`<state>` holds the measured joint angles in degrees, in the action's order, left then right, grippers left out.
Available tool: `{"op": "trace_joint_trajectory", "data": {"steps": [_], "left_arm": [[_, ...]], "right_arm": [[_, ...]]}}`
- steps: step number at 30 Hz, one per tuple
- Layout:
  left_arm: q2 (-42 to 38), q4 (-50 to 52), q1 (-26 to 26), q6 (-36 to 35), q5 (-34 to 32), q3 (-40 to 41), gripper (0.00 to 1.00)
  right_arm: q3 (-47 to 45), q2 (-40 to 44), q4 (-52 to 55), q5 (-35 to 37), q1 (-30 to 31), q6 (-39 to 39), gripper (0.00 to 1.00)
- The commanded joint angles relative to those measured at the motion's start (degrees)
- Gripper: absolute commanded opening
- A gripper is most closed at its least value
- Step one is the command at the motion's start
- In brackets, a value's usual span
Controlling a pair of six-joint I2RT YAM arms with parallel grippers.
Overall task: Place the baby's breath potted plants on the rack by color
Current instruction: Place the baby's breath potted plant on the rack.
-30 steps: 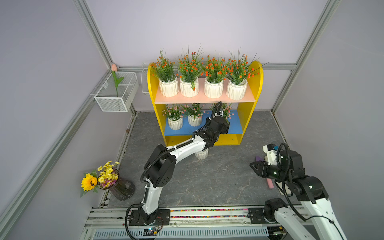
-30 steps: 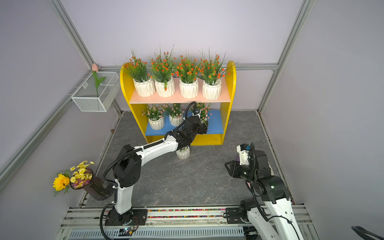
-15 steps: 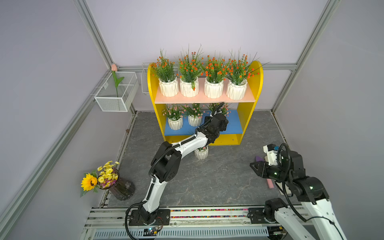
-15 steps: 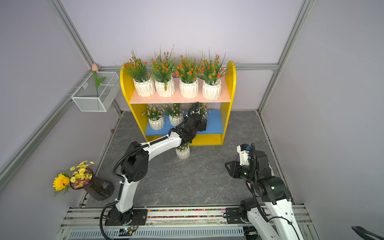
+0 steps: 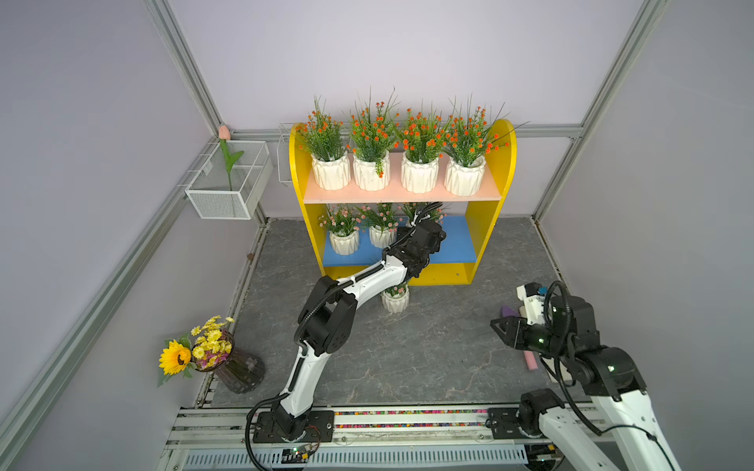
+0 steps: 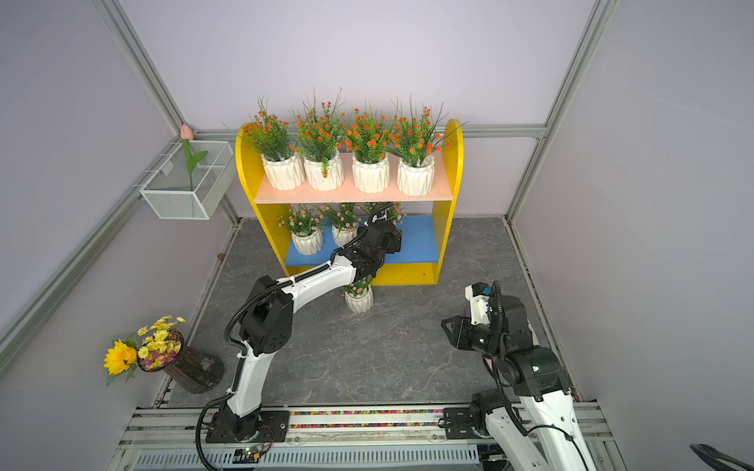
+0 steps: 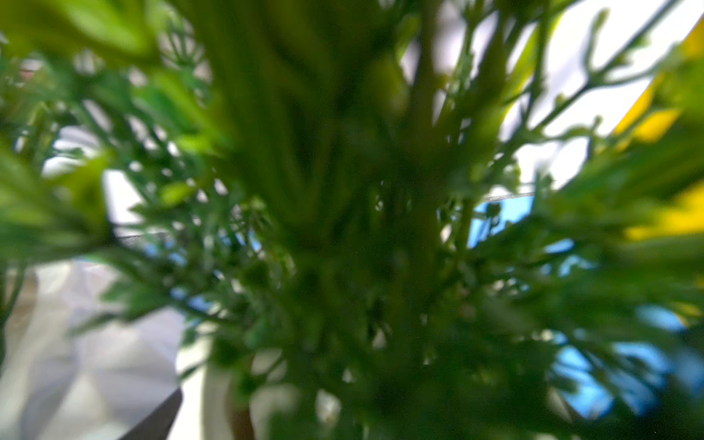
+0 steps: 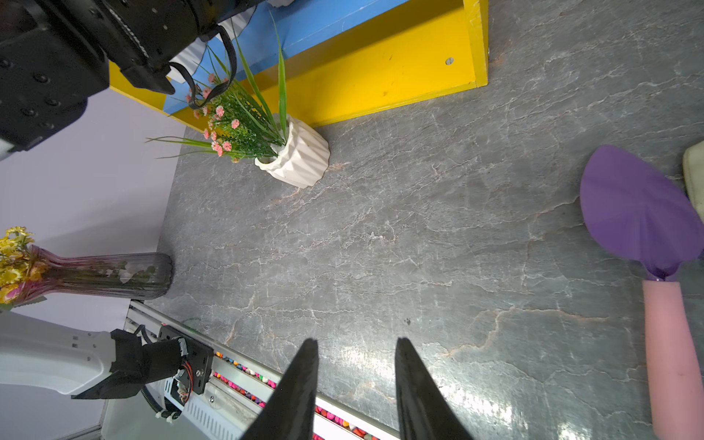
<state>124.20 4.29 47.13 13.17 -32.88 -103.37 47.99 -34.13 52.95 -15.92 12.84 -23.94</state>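
The rack (image 5: 504,163) (image 6: 453,163) stands at the back. Several orange baby's breath potted plants (image 5: 371,171) line its pink upper board. Two pink ones (image 5: 344,240) stand at the left of the blue lower board. My left gripper (image 5: 426,236) reaches onto that board beside them, shut on a third pink plant (image 5: 424,212). Its sprigs (image 7: 343,228) fill the left wrist view and hide the jaws. Another pink plant (image 5: 395,299) (image 8: 293,152) stands on the floor before the rack, under my left arm. My right gripper (image 8: 356,381) (image 5: 495,326) hovers open and empty at the right.
A dark vase of sunflowers and daisies (image 5: 232,363) stands front left. A white mesh basket (image 5: 228,183) with a tulip hangs on the left wall. A purple trowel with a pink handle (image 8: 640,213) lies on the floor by my right arm.
My left arm has stretched forward and pushed the held pink plant deeper onto the blue lower board. The right arm has stayed put.
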Motion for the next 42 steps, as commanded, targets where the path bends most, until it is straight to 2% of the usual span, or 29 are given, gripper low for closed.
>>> {"op": "trace_joint_trajectory", "data": {"steps": [1,3,6,13,25,35,42], "left_arm": [[-1.2,-1.9,-0.9,2.9,-2.1,-0.8,0.78],[-1.1,-1.4,-0.8,3.7,-2.7,-0.8,0.88],[-1.1,-0.8,-0.8,4.7,-3.2,-0.8,0.94],[-3.1,-0.9,-0.7,6.1,-4.0,1.4,1.00],[-10.4,-5.3,1.4,4.9,-5.2,10.1,1.00],[-13.1,-5.4,2.8,4.6,-5.2,13.1,1.00],[-19.7,-8.0,4.9,4.2,-4.1,21.7,1.00]], "right_arm": [[-0.8,0.2,-0.4,-0.3,-0.2,0.7,0.37],[-0.8,0.2,-0.3,-0.3,-0.2,0.7,0.37],[-0.8,0.3,-0.3,-0.2,-0.2,0.8,0.38],[-1.0,0.5,-0.6,-0.5,-0.3,0.8,0.42],[-1.1,0.8,-0.8,-0.1,-0.2,0.6,0.45],[-1.3,0.7,-1.2,0.0,-0.3,0.6,0.48],[-4.1,-2.3,-8.0,-2.2,-0.1,-0.7,0.48]]}}
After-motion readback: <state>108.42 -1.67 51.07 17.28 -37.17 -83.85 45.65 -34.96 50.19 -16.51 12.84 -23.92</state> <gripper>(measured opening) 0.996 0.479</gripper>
